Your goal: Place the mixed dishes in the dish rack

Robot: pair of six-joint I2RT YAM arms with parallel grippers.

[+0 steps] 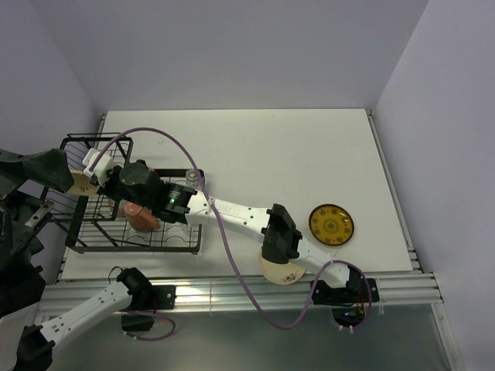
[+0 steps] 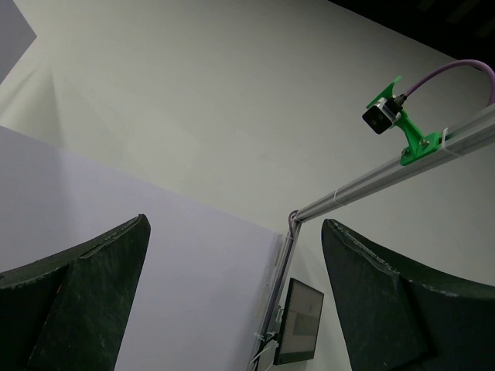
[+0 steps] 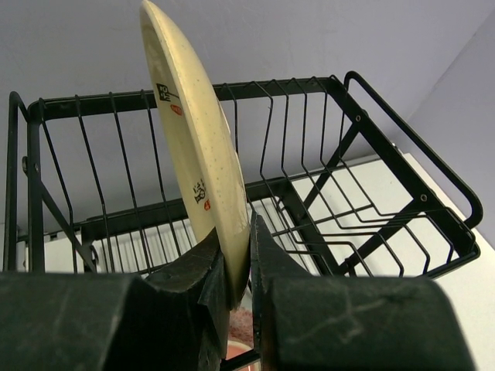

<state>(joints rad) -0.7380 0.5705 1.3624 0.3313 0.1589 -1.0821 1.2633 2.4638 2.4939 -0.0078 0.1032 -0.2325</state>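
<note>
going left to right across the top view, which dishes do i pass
held cream plate -> pink mug -> cream floral plate at the near edge -> yellow-and-dark ornate plate

This looks like a robot lab. A white tabletop (image 1: 263,147) sits inside plain bare walls (image 1: 232,46). Two robot arms (image 1: 240,216) are fixed to metal rails (image 1: 232,294). A small camera (image 2: 379,118) sits on a green holder (image 2: 418,137), and a screen (image 2: 300,325) stands nearby.
</note>
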